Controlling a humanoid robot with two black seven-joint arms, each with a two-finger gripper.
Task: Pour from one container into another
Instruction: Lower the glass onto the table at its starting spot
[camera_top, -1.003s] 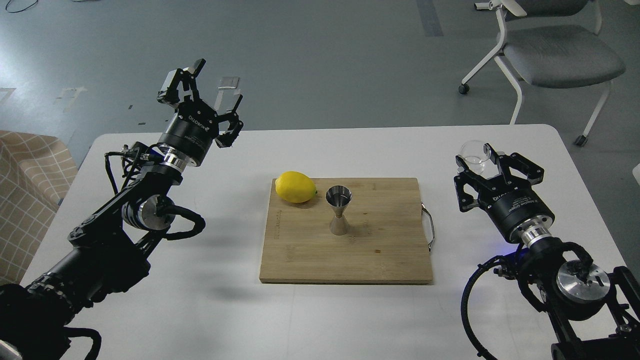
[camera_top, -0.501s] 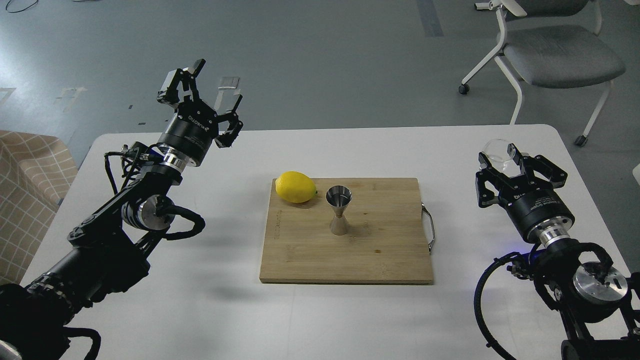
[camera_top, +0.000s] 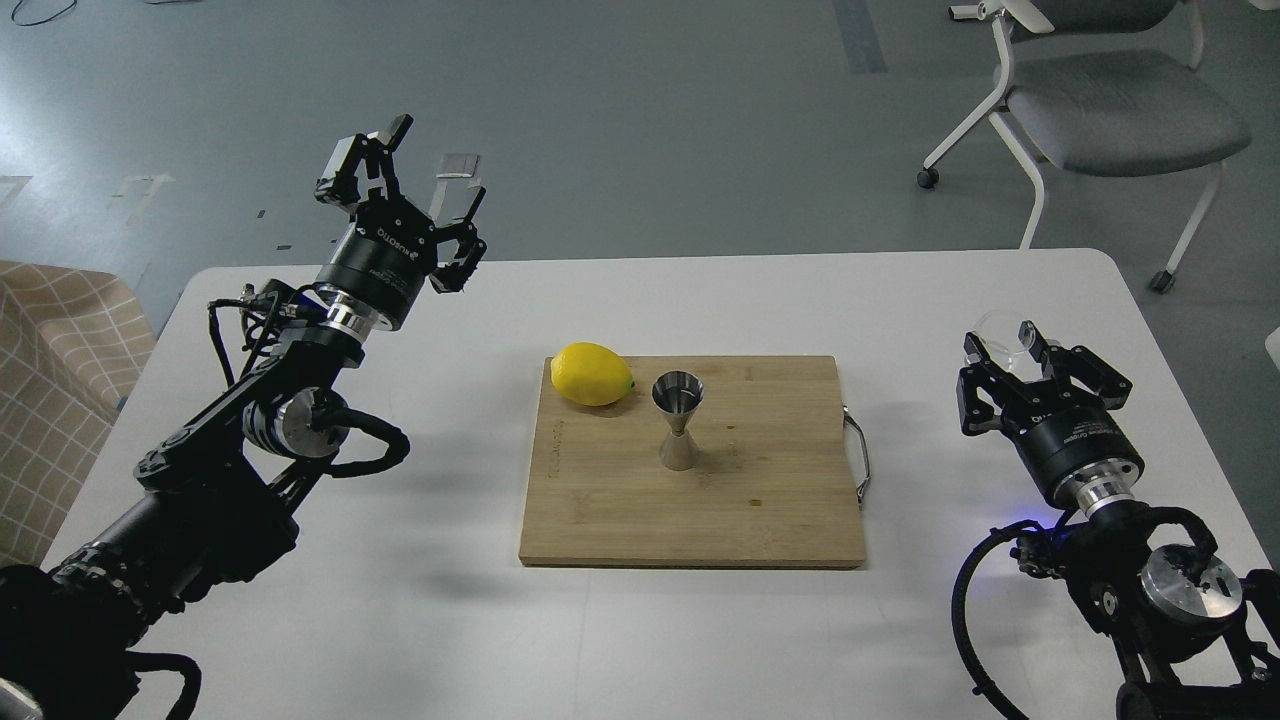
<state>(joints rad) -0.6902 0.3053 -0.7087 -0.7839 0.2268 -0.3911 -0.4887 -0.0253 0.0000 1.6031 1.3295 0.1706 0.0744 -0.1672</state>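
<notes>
Right pincer (camera_top: 1012, 352) with glass cup (camera_top: 1003, 333) has dropped lower and nearer, fingers closed on cup, at right of table (camera_top: 400, 620), well apart from jigger (camera_top: 678, 420). Jigger upright on board (camera_top: 760, 500). Left pincer (camera_top: 420, 195) spread wide, empty, unmoved. Pour looks finished or abandoned; cup going down.

Our left gripper (camera_top: 425, 175) hangs raised, fingers spread wide; our right gripper (camera_top: 1030, 350) sits low at the right, fingers apart.
</notes>
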